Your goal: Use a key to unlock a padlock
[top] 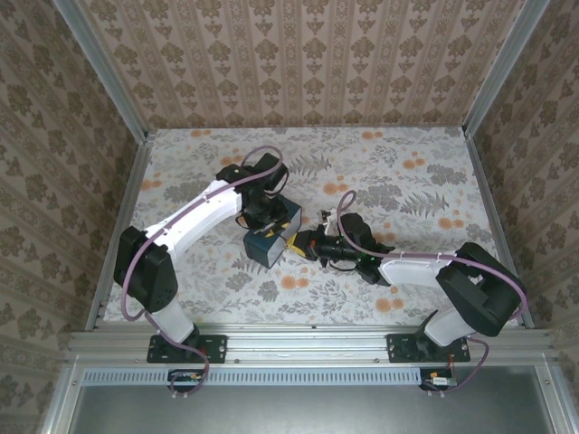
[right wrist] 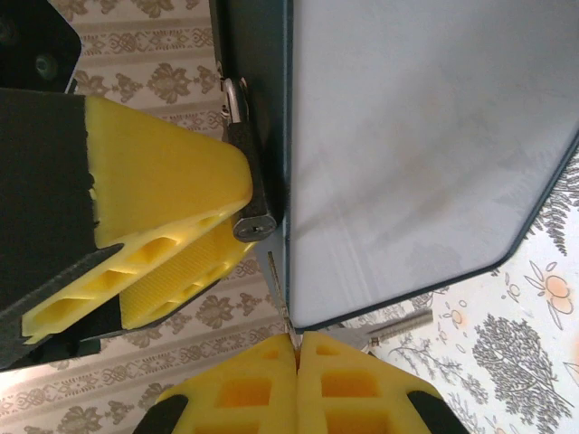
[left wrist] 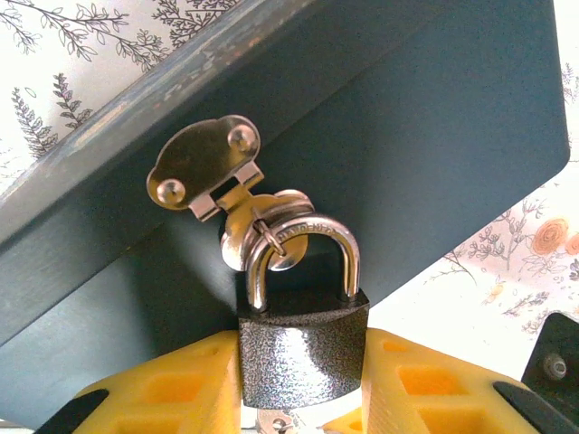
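Presently, the left gripper (left wrist: 301, 366) is clamped on the padlock (left wrist: 303, 334). The grey textured lock body sits squarely between its two yellow fingers (left wrist: 204, 360). The shackle rises beyond the fingertips and passes through the metal hasp (left wrist: 206, 172) on the dark blue box (left wrist: 434, 136). The right gripper (right wrist: 297, 342) has its own yellow tips pressed together, pinching the key (right wrist: 280, 298) at the seam between them. The slim metal blade projects ahead of these tips, slanting slightly to their left. Its end lies just short of the padlock's keyway end, which faces back toward the right gripper. Whether the blade tip touches the lock cannot be determined. A second slim metal piece (right wrist: 398, 324) lies just ahead and to the right of the right gripper's tips, close under the box's lower edge. In the top view, the two grippers converge at the same side of the box, which rests on the floral table (top: 425, 172). The left gripper comes in from above and the right gripper approaches level from the side.
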Controlling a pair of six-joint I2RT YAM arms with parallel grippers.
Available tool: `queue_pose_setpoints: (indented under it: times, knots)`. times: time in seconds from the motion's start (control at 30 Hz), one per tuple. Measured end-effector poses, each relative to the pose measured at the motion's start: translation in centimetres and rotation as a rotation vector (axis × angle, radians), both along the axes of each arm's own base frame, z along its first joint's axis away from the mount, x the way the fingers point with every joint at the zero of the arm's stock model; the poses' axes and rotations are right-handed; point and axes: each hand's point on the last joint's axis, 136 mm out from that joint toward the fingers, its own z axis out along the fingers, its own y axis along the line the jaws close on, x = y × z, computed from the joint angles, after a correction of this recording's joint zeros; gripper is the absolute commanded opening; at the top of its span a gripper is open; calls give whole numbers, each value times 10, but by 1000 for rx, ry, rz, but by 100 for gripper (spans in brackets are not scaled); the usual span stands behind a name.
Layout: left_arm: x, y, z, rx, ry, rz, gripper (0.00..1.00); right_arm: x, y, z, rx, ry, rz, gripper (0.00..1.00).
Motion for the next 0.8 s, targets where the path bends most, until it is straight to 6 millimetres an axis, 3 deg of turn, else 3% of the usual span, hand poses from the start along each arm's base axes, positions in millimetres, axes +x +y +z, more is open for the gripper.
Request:
queue_pose_setpoints:
  times: [0.47,0.8]
  knots:
    - [1,3,1,-41,-10,88,33,4,-9,-11,9,34,-82,0]
    - [1,2,0,-58,-6,132,32,5,-7,-2,42,0,-94,0]
